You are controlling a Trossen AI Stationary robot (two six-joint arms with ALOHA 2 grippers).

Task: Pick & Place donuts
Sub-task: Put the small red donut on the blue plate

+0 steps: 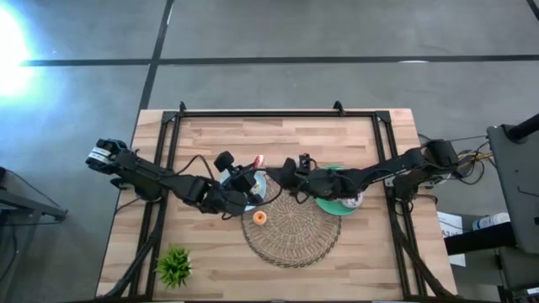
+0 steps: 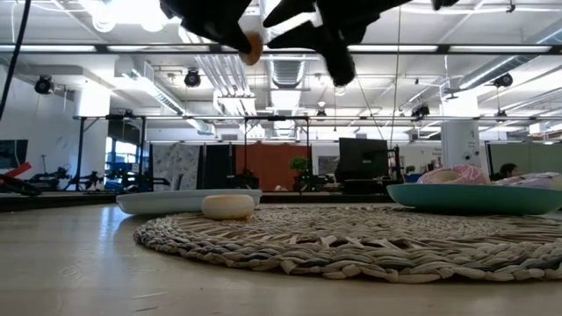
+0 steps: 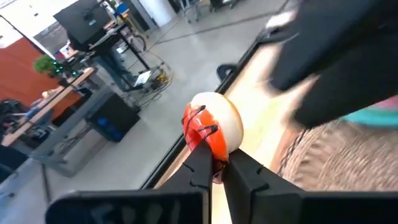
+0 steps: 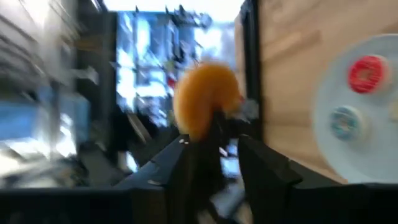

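— Red and cream donut (image 3: 211, 126)?
— Pinched between the fingers of the left hand (image 3: 214, 163), up off the tabletop (image 1: 219, 269), over the far edge of the light-blue plate (image 1: 268, 187) near the middle.
— And on the right side?
— Right hand opening, letting go of that same donut (image 4: 205, 99), seen in the level view as an orange spot (image 2: 253, 48) high above the mat. Right hand (image 1: 290, 172) close beside the left hand (image 1: 244, 178), both above the far edge of the woven mat (image 1: 292, 227).
— Any donuts lying down?
— One orange donut (image 1: 259, 218) on the near-left part of the woven mat. On the light-blue plate, seen from the right wrist, a red-pink donut (image 4: 367, 72) and a pale bluish one (image 4: 344, 119). More on the green plate (image 1: 333, 206), mostly hidden under the right arm; a pale one (image 1: 354, 200) peeking out at its edge.
— Plates and mat?
— Light-blue plate well left of the green one, both overlapping the mat's far rim. Small green plant (image 1: 174, 266) well apart, at the near-left corner of the tabletop.
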